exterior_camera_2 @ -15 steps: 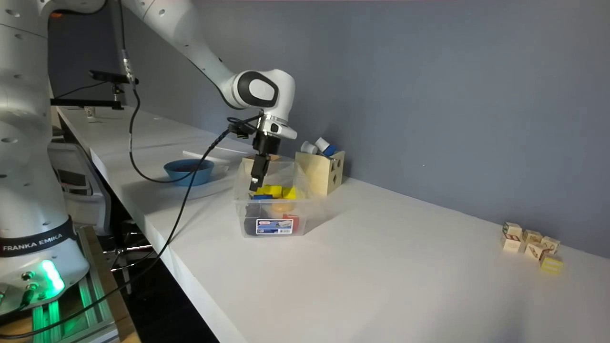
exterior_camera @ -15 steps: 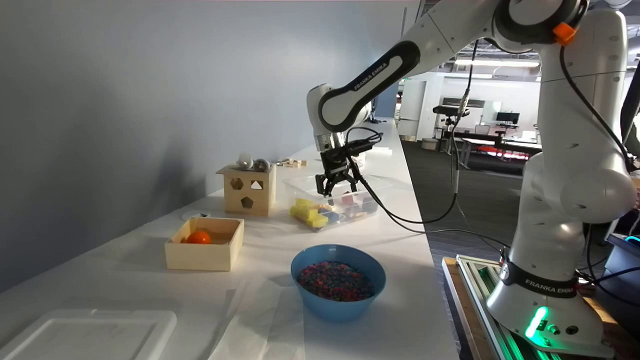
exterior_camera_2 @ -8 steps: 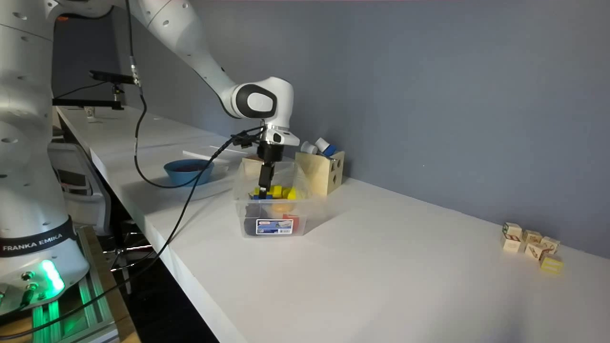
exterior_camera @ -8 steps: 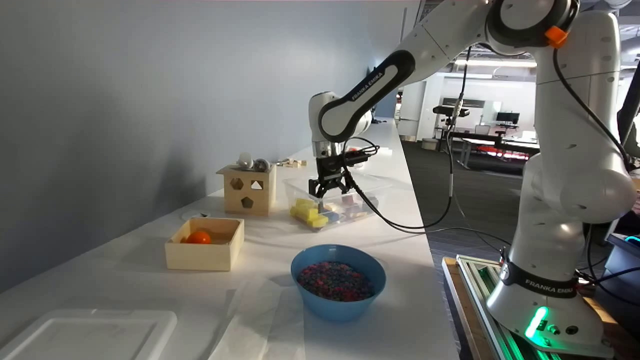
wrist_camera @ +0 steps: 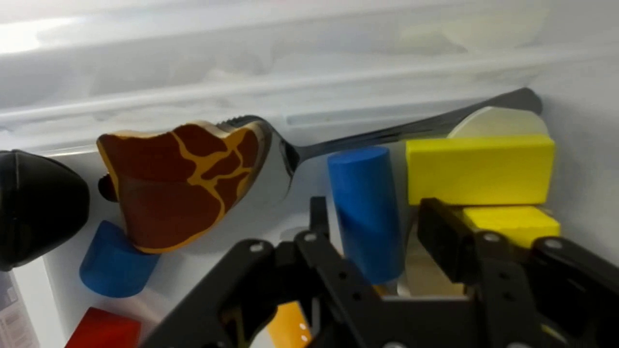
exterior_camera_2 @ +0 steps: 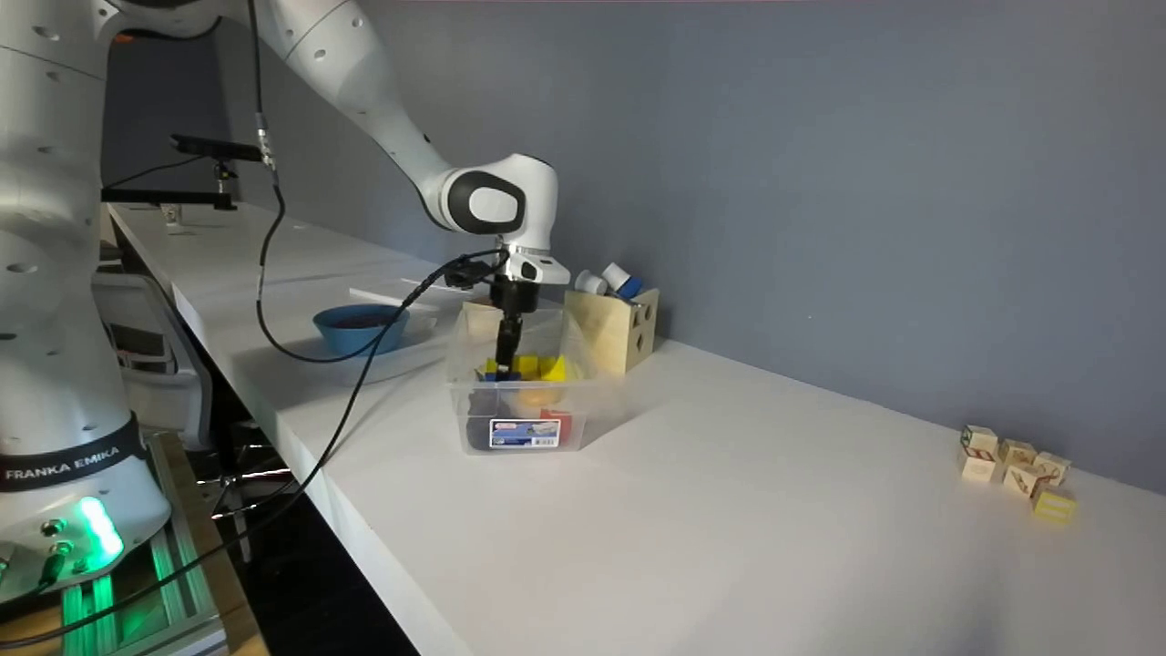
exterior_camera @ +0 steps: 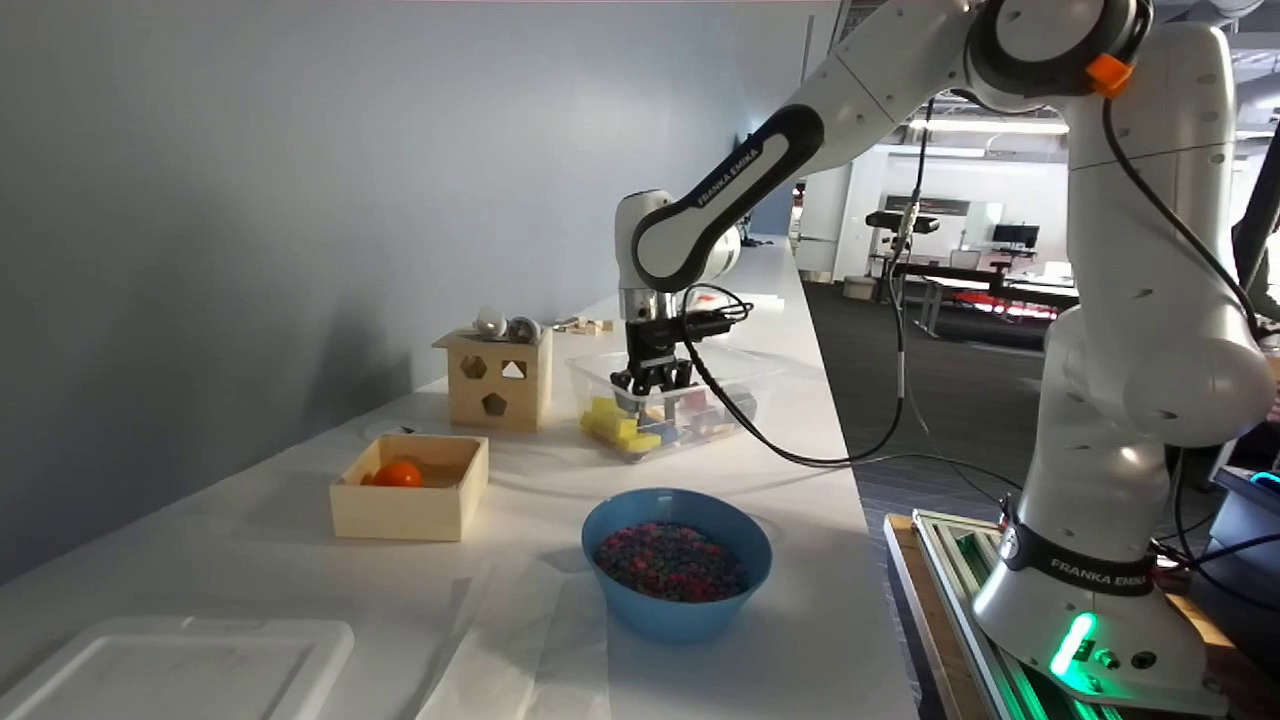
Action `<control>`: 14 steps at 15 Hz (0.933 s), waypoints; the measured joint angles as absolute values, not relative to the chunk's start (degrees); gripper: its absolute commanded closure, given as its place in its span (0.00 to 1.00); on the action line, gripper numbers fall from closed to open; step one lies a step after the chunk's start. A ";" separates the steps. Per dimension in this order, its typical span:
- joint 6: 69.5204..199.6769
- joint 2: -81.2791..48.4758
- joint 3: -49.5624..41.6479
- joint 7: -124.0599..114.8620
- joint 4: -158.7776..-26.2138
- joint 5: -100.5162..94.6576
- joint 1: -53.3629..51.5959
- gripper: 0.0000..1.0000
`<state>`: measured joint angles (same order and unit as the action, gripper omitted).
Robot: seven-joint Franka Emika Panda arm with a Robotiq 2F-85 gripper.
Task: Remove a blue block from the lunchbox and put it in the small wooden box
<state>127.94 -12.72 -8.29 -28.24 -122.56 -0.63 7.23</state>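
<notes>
One blue block [wrist_camera: 366, 208] lies ungripped in the lunchbox [wrist_camera: 193, 72], between the partly spread fingers of the gripper [wrist_camera: 377, 221], gaps showing either side.

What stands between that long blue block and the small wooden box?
The clear wall of the lunchbox. The blue block is inside, between the open jaws, and would probably need lifting over that wall. The wooden cube stands beside the likely route, and something orange sits in the small wooden box.
</notes>
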 measured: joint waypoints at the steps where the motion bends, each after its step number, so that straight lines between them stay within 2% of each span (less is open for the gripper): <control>1: 127.94 -12.71 -8.33 -28.20 -122.56 -0.63 7.24 0.83; 2: 127.94 -12.69 -8.45 -28.20 -122.56 -0.63 7.24 0.90; 3: 127.90 -12.56 -8.66 -28.20 -122.57 -0.63 7.25 0.92; 8: 127.18 -10.45 -9.78 -27.71 -123.24 -0.14 7.45 0.92; 14: 127.34 -0.25 -9.72 -24.57 -127.00 1.41 7.50 0.92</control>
<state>127.34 -0.25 -9.72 -24.57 -127.00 1.41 7.50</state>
